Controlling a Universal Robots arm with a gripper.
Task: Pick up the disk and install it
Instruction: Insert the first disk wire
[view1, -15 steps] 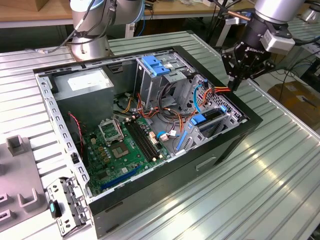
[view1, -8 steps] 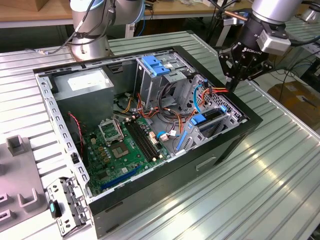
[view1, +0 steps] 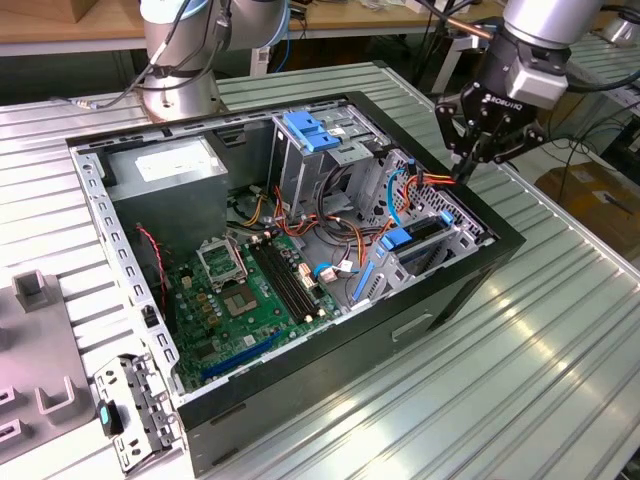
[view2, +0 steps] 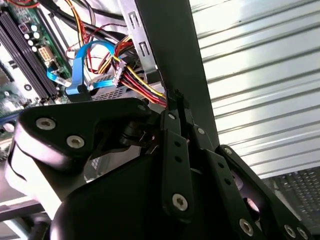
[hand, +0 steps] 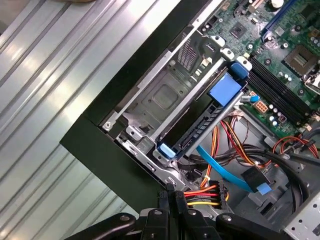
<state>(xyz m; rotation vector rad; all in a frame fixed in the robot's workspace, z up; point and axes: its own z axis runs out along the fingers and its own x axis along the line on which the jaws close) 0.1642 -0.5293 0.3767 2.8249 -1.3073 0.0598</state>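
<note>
The disk (view1: 428, 230) stands on edge in a slot of the lower drive cage at the exterior view's right end of the open computer case (view1: 300, 400). In the first wrist view the disk (hand: 200, 127) shows as a dark slab with blue rail ends. My gripper (view1: 463, 175) hangs just above the case's rim beside that cage, nearly shut, with a power cable bundle between the fingertips. In both wrist views my gripper (hand: 172, 191) (view2: 176, 97) holds the red, yellow and orange power cable bundle (hand: 212, 192) (view2: 135, 80). A blue flat data cable (hand: 225, 170) lies loose nearby.
The motherboard (view1: 240, 290) fills the case floor, with a grey power-supply box (view1: 165, 165) at the back. A taller drive cage with a blue latch (view1: 310, 130) stands mid-case. Ribbed metal table (view1: 520, 380) surrounds the case. Grey fixtures (view1: 40, 300) and a metal bracket (view1: 140, 410) lie at the exterior view's left.
</note>
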